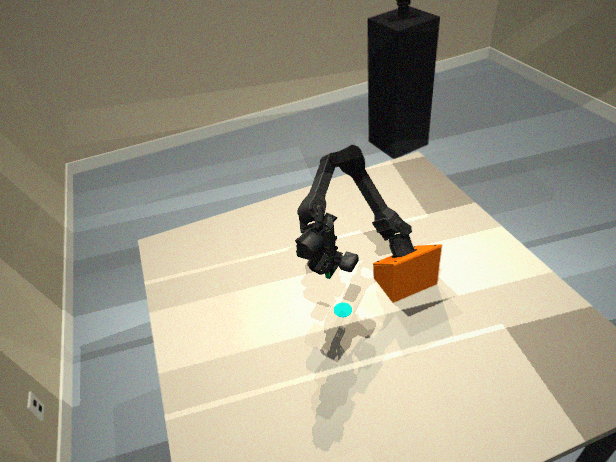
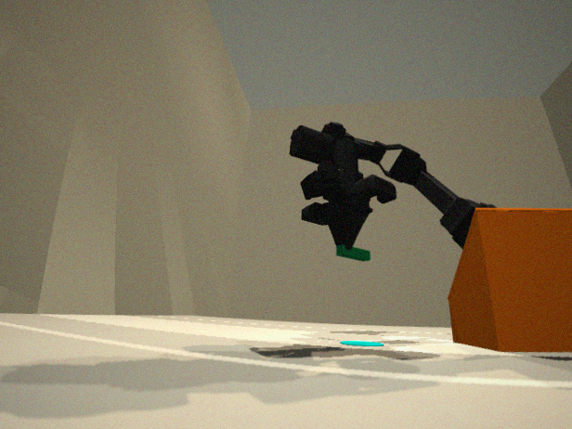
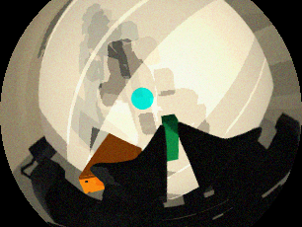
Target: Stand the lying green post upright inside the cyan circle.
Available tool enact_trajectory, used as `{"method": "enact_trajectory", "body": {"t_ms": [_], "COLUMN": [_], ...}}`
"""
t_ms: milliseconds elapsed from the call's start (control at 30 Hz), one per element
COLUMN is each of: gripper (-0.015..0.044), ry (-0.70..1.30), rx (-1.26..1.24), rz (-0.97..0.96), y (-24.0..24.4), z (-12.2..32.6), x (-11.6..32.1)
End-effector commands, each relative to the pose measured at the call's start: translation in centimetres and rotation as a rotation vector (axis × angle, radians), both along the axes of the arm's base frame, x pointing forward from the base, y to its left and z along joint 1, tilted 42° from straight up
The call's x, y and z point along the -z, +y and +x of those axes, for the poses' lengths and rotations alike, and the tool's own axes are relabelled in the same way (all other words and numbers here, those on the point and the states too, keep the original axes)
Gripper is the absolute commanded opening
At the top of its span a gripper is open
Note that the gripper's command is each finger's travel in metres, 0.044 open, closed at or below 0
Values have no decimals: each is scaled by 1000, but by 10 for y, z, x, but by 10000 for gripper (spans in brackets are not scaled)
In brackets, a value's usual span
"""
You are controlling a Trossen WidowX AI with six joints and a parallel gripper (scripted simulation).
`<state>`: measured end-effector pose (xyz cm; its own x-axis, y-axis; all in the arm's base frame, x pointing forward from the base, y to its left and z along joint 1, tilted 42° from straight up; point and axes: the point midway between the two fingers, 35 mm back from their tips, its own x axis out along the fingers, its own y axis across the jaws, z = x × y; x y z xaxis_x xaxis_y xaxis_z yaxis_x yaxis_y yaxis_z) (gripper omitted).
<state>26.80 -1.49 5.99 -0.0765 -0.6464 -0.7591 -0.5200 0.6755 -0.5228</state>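
Observation:
The green post [image 1: 328, 275] [image 2: 357, 253] [image 3: 172, 143] is held high above the table. In the exterior view it lies nearly level, its right end a little lower, and the fingers hold it near its left end. My gripper [image 2: 345, 246] [image 3: 170, 126] is shut on the post and points down. In the top view the arm hides most of the post. The cyan circle [image 1: 343, 310] [image 2: 362, 344] [image 3: 142, 99] lies flat on the table, below the gripper, with nothing standing on it.
An orange block [image 1: 412, 274] [image 2: 529, 279] [image 3: 111, 153] stands on the table [image 1: 210, 390] beside the arm's base, to the right of the circle in the top and exterior views. A tall black pedestal [image 1: 402, 85] stands behind the table. Arm shadows fall around the circle.

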Motion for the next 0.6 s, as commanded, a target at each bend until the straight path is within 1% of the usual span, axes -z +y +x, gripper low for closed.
{"method": "enact_trajectory", "body": {"t_ms": [0,367,567], "gripper": [23,23,23], "ry": [90,298,311], "rx": [-93,-328,-343], "rz": [7,20,21], "y": [11,37,38], "z": [-3,-12,-12], "x": [9,27,28]}}
